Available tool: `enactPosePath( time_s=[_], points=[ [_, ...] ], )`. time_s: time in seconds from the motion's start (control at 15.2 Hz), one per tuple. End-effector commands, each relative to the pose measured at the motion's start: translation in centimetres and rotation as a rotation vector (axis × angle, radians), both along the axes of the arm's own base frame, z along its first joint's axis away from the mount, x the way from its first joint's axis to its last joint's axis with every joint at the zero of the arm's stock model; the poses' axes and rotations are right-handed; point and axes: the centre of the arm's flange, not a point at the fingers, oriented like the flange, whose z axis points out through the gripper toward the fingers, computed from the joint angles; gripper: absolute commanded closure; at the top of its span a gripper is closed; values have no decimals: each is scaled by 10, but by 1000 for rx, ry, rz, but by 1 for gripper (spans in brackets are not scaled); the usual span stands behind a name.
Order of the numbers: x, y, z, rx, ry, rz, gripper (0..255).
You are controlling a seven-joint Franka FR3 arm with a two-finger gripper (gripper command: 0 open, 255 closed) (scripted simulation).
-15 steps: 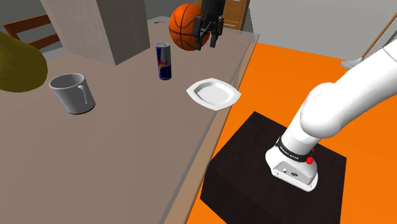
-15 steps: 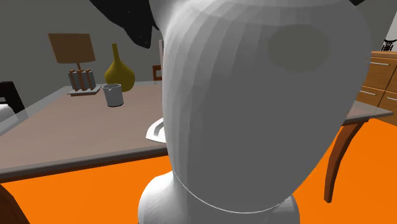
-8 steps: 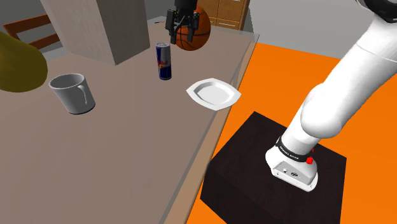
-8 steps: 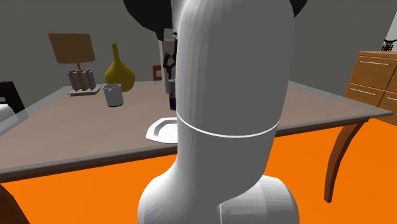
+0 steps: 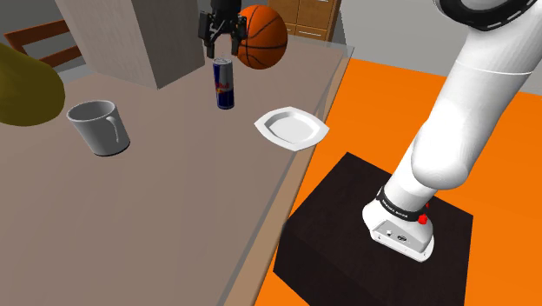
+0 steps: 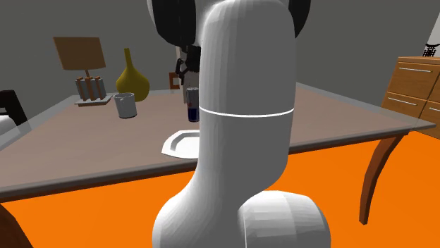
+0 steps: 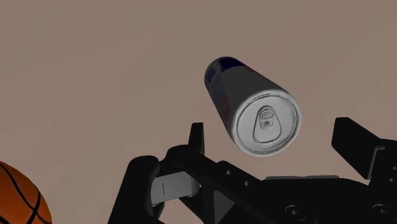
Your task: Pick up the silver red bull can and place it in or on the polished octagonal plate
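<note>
The blue and silver Red Bull can [image 5: 224, 84] stands upright on the brown table, also seen as the can [image 6: 191, 104] just left of the arm in the second exterior view. My black gripper [image 5: 219, 38] hangs open directly above it, not touching. In the wrist view the can's silver top [image 7: 265, 123] lies between the two spread fingers, one finger [image 7: 196, 137] on one side and the other [image 7: 355, 144] on the far side, with my gripper [image 7: 277, 141] over it. The white octagonal plate [image 5: 293, 128] rests near the table's edge, to the can's right in the shoulder view; the plate [image 6: 178, 145] peeks out beside the arm.
A basketball [image 5: 261, 36] sits just behind and right of the can. A grey mug [image 5: 100, 128] and a yellow vase [image 5: 24, 87] stand on the shoulder view's left, with a tall box [image 5: 130, 39] behind. The white arm [image 6: 243, 127] blocks much of the second exterior view.
My gripper has travelled toward the shoulder view's left, from in front of the basketball to right above the can. It stayed open. Can and plate have not moved.
</note>
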Motion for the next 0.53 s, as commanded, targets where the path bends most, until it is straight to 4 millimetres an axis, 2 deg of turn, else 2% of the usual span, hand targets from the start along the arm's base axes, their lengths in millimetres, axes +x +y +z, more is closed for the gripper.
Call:
enactPosePath(
  time_s=[0.0,0.26,0.46],
  points=[
    [2,2,-9,0,-1,0,0],
    [2,5,-28,0,-1,0,0],
    [2,5,-28,0,-1,0,0]
  ],
)
